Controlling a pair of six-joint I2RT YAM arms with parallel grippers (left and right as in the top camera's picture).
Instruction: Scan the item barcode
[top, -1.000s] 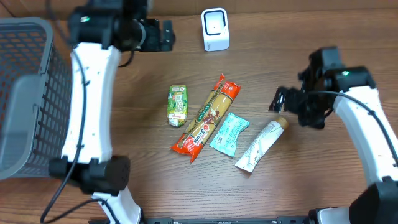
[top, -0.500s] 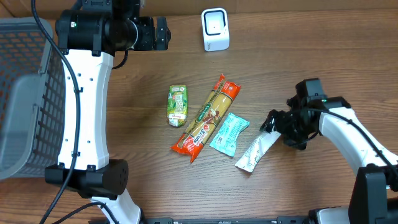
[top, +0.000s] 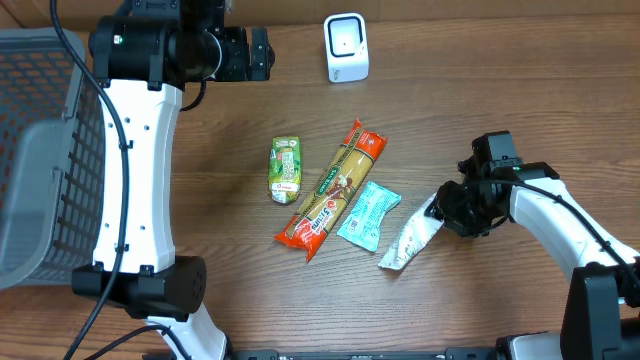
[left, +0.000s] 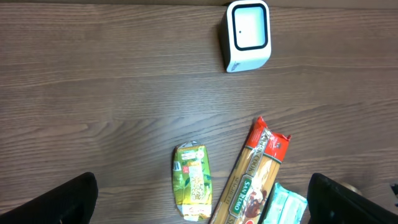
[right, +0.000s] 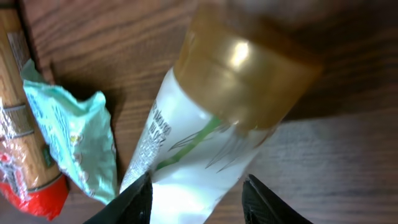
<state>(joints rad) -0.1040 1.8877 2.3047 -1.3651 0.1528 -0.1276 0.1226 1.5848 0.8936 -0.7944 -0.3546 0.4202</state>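
Lowered since a second ago, the right gripper (top: 439, 208) is set over the white tube (top: 408, 243). The left gripper (top: 262, 53) is held upper left, fingers spread; the tube, beside a teal pouch (top: 368, 214) on the worktop (top: 480, 100), is between the open right fingers (right: 134, 202).

Pretty much all you get is the worktop (top: 470, 110): brown wood-look surface, grain running left to right in the overhead view. Lighting's soft and even, and the shadows are faint and short. A grey mesh basket (top: 40, 45) sits at the left edge of that view.
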